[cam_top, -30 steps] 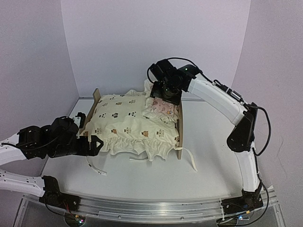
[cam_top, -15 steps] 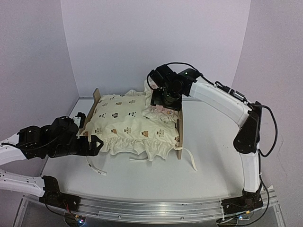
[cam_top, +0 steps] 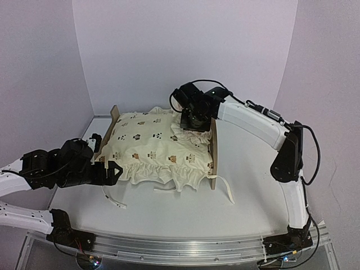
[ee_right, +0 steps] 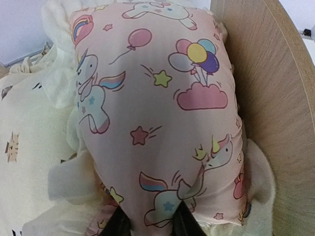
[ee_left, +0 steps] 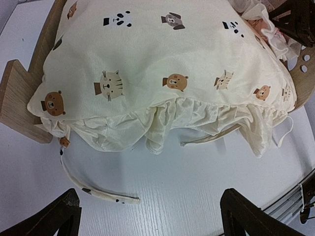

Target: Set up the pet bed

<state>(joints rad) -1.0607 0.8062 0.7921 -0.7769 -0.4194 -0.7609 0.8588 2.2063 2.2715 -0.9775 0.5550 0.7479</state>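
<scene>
The pet bed [cam_top: 214,151] is a light-wood frame with its rounded headboard [ee_right: 275,98] on the right and its footboard [ee_left: 19,93] on the left. A cream animal-print cushion [cam_top: 149,149] covers it and hides the mattress base. A small pink unicorn pillow [ee_right: 157,98] lies against the headboard. My right gripper [ee_right: 150,222] reaches down at the head end, and its two dark fingers pinch a fold of the pillow's near edge. Well above the table in front of the bed's foot corner, my left gripper [ee_left: 150,209] is open and holds nothing.
The cushion's ruffle and tie straps spill over the bed's front side onto the white table; one strap [ee_left: 98,192] curls just ahead of the left gripper, another [cam_top: 228,190] lies by the headboard. White walls enclose the back and sides.
The right gripper has dropped onto the pink pillow and drawn its fingers together on the fabric. The left arm has stayed still.
</scene>
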